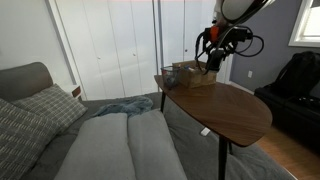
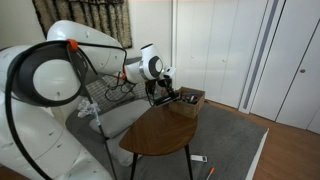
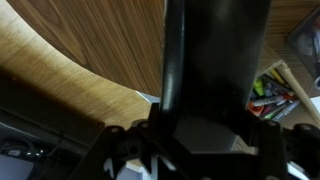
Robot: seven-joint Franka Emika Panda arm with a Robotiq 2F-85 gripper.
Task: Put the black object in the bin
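White closet doors stand behind a brown oval tabletop [image 1: 235, 112], with the bin [image 1: 188, 73] at its far end. The gripper [image 1: 212, 60] hangs just above the bin's right side, pinching the black object [image 3: 210, 60], a flat, smooth, dark slab held on end. Best to centre it over the opening and lower it inside before releasing, so it cannot clip the rim.
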